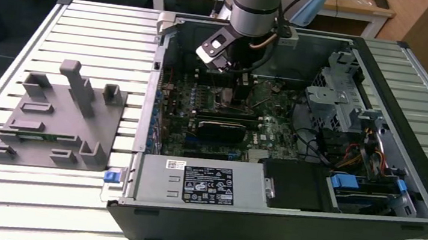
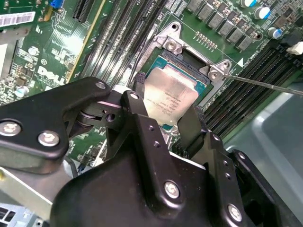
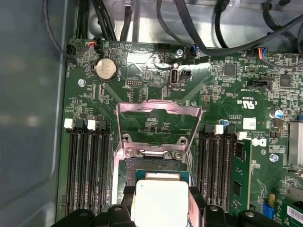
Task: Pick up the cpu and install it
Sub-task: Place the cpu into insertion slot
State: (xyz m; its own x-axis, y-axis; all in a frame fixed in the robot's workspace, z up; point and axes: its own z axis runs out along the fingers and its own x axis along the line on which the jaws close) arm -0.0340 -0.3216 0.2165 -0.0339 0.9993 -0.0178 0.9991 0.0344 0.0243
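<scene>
The cpu, a small square chip with a silvery top, sits between my gripper's black fingers, which are shut on its two opposite edges. It hovers right at the open motherboard socket; I cannot tell whether it touches the socket bed. In the first wrist view the cpu lies just below the socket's metal frame, and the raised load plate stands open beyond it. In the exterior view my gripper reaches down into the open computer case over the motherboard's middle.
Memory slots flank the socket on both sides. A thin socket lever sticks out nearby. Inside the case are a drive cage and a power supply. A grey plastic fixture with upright blocks rests on the slatted table at the exterior view's left.
</scene>
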